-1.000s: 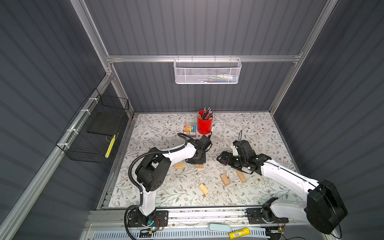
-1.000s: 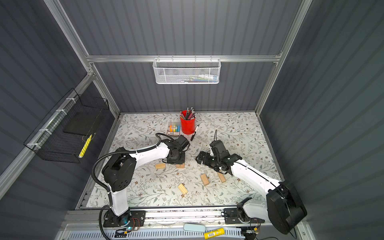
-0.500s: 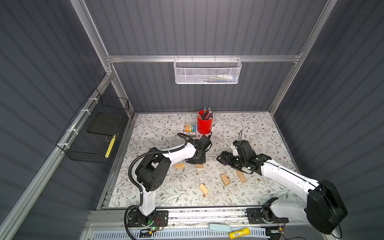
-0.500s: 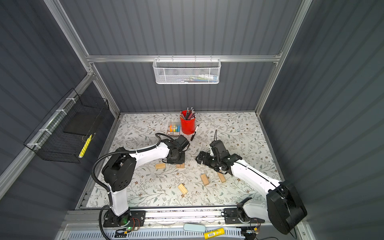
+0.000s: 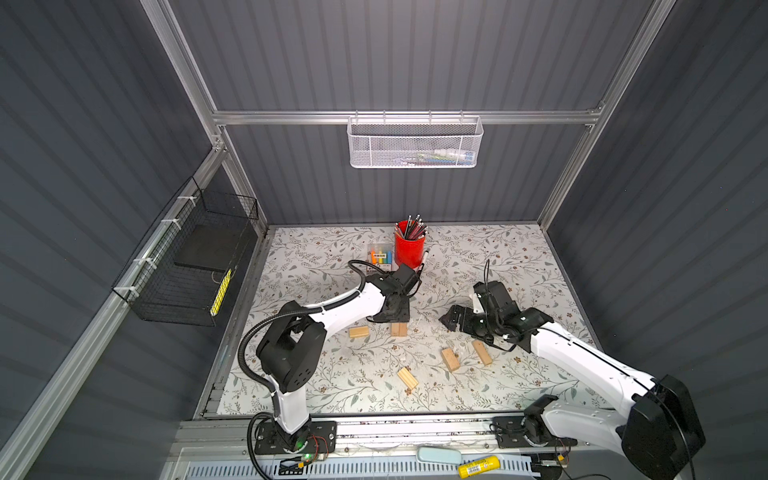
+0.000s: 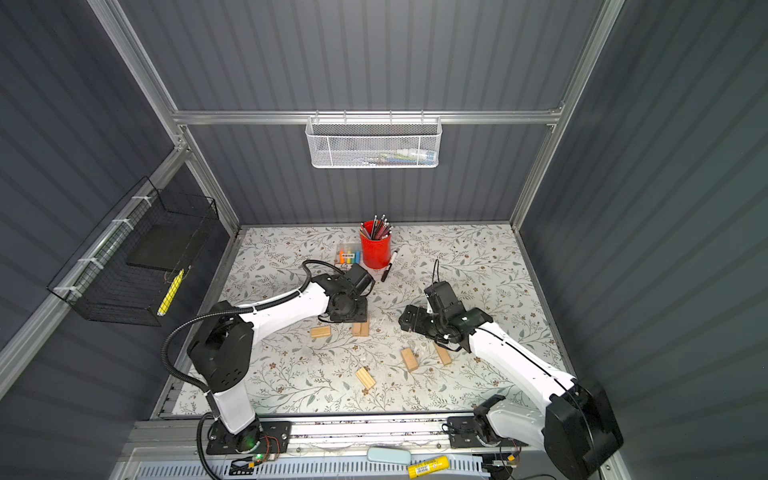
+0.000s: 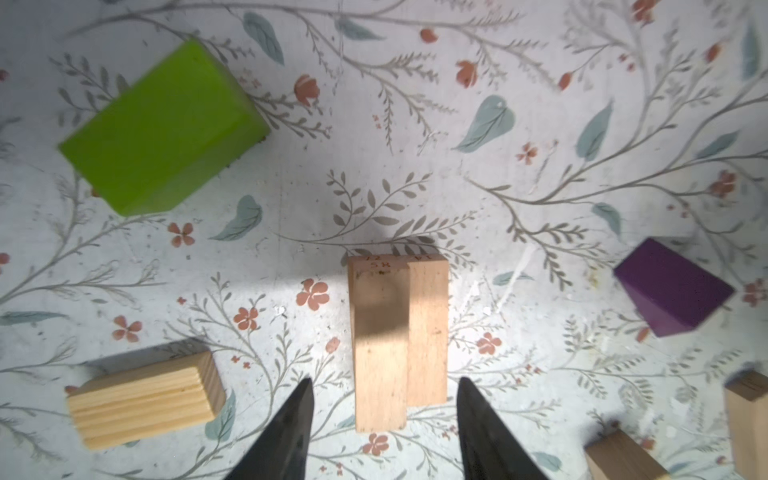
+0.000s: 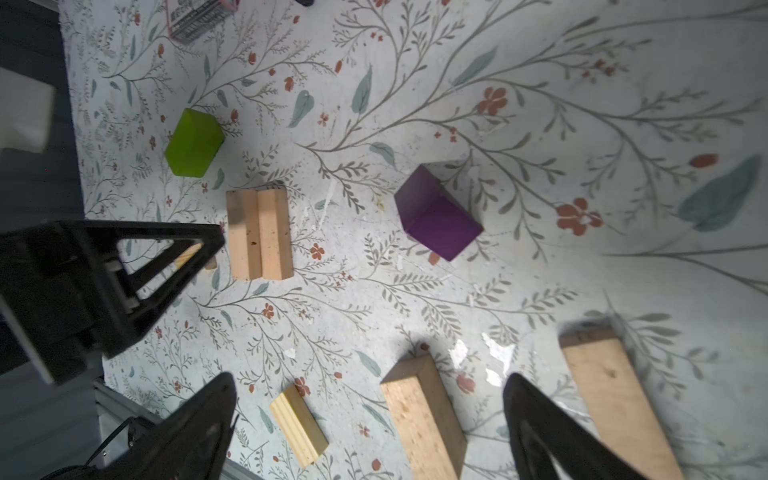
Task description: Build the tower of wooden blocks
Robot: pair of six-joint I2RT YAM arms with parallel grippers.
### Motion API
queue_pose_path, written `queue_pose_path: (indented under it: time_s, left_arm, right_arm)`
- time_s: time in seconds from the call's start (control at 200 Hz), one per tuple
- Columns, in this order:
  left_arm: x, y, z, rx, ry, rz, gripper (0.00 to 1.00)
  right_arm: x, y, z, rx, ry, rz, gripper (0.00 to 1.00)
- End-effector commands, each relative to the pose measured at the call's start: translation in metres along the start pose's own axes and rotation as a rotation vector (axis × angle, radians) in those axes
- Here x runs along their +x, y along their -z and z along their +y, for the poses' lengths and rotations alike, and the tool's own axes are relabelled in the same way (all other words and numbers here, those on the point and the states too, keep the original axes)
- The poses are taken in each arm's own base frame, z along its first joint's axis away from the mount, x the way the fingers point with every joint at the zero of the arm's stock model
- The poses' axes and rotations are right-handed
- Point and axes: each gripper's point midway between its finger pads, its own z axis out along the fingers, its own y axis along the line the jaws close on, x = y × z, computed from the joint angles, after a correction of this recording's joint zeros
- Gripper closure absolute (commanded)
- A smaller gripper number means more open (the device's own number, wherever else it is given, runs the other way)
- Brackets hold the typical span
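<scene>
While my left claw (image 7: 384,380) hangs spread over two touching pale wood bricks (image 7: 399,332) on the floral bench (image 7: 548,232), I see my right claw (image 8: 370,376) spread wide, gripping nothing.

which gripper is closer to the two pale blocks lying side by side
Left. The left gripper hangs over the paired blocks, jaws open either side; the right gripper stands apart, near a loose pale block.

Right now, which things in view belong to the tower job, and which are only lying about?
Job: two pale blocks side by side, green block, purple block, four loose pale blocks.
Lying about: red pencil cup, marker box, black pen, white mesh basket.
</scene>
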Motion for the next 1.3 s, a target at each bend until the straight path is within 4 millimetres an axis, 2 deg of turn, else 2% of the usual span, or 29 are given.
queue_pose_path:
  time_s: [0.0, 0.185, 0.34, 0.595, 0.705, 0.765, 0.896, 1.106, 1.296]
  left_arm:
    - [0.002, 0.017, 0.010, 0.000, -0.026, -0.024, 0.39]
    - [0.008, 0.036, 0.007, 0.082, -0.041, -0.065, 0.33]
    - [0.014, 0.052, 0.000, 0.194, -0.032, -0.111, 0.29]
    - [0.016, 0.068, 0.007, 0.230, 0.003, -0.176, 0.22]
    - [0.017, 0.069, 0.009, 0.232, 0.012, -0.180, 0.20]
    - [0.017, 0.070, 0.010, 0.228, 0.012, -0.181, 0.20]
    - [0.017, 0.070, 0.012, 0.220, 0.024, -0.187, 0.19]
    - [0.016, 0.069, 0.012, 0.220, 0.032, -0.191, 0.18]
    - [0.015, 0.068, 0.012, 0.214, 0.033, -0.191, 0.17]
  right_arm:
    - [0.010, 0.010, -0.032, 0.148, 0.010, 0.029, 0.01]
    - [0.024, 0.006, -0.067, 0.275, -0.007, 0.070, 0.01]
    - [0.033, -0.002, -0.087, 0.343, -0.018, 0.109, 0.02]
    - [0.042, -0.021, -0.096, 0.341, -0.039, 0.150, 0.09]
    - [0.048, -0.027, -0.102, 0.362, -0.040, 0.179, 0.18]
    - [0.050, -0.029, -0.099, 0.347, -0.034, 0.188, 0.22]
    - [0.054, -0.029, -0.092, 0.325, -0.012, 0.194, 0.33]
    - [0.058, -0.030, -0.093, 0.370, 0.013, 0.197, 0.50]
    - [0.054, -0.028, -0.102, 0.432, 0.023, 0.189, 0.56]
